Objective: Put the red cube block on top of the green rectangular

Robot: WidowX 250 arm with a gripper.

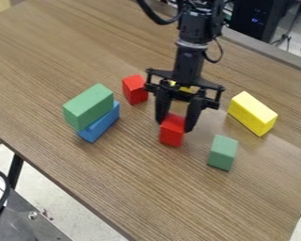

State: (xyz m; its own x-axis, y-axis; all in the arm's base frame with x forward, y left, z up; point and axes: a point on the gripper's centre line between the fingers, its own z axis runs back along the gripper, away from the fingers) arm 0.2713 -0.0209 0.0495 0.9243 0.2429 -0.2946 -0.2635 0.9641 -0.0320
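Red block [172,134] gripped by end effector [175,125].

Upper block [88,107] on lower block [103,124], left of cube [172,133]

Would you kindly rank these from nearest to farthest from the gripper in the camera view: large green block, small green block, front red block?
1. Front red block, right at the gripper.
2. Small green block, lower right.
3. Large green block, at left, atop the blue block.
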